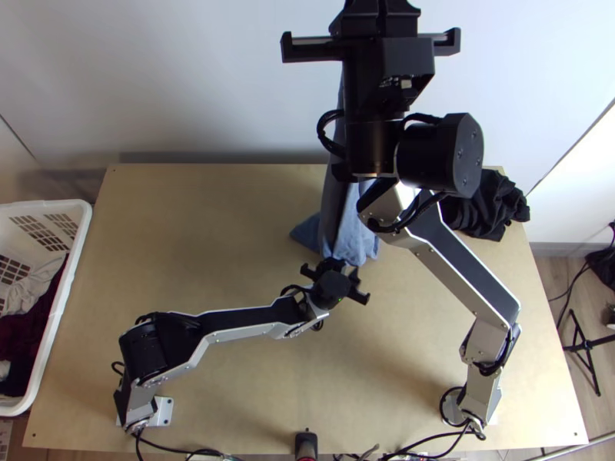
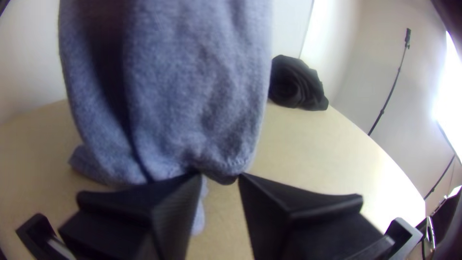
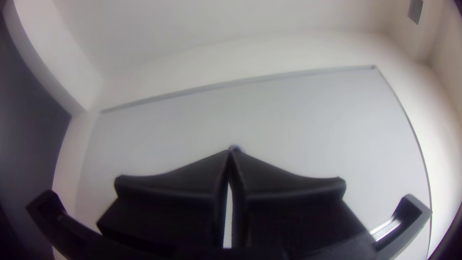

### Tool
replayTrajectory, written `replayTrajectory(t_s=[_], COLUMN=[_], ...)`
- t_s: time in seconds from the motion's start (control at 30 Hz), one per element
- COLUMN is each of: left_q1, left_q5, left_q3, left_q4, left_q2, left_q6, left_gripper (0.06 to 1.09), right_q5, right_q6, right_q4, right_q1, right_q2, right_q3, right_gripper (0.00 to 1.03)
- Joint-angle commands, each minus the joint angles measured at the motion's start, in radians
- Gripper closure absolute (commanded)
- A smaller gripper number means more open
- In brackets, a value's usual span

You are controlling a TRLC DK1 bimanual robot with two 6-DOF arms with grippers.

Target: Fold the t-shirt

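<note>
Top view, read left to right from where I stand: white plastic laundry basket [image 1: 46,207], clothes inside, at the left side of the light wooden table [image 1: 192,230]. Left gripper [image 2: 220,175], two wide flat black fingers, low near mid-table; fingers parted, no grip established. Blue-grey cloth t-shirt [image 1: 352,238] lies directly on its far side, hem right at the fingertips. Shirt hangs bunched, long axis upright, lower end resting on the table. Right gripper [image 3: 231,150], same black type, held high at the far side; fingers closed, a nub of cloth at the tips, so judged clenched on the shirt's upper end. Far right: heap of black cloth [image 1: 492,207].

Assessment: folding not begun. Left arm is nearer the hem; a short far-ward advance should decide the catch.
</note>
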Motion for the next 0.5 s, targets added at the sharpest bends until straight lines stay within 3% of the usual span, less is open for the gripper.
replayTrajectory(t_s=[0.0,0.23,0.47], left_q1=[0.013,0.036,0.038], left_q5=[-0.038,-0.035,0.039], left_q3=[0.014,-0.082,-0.137], left_q4=[0.009,0.02,0.011], left_q2=[0.013,-0.105,-0.288], left_q6=[0.035,-0.041,-0.039], left_gripper=[1.05,1.05,1.05], right_q5=[0.001,0.005,0.022], right_q6=[0.003,0.017,0.031], right_q4=[-0.002,0.0,0.001], right_q1=[0.005,0.001,-0.01], right_q2=[-0.003,0.004,0.01], right_q3=[-0.009,-0.01,-0.017], right_gripper=[1.0,1.0,1.0])
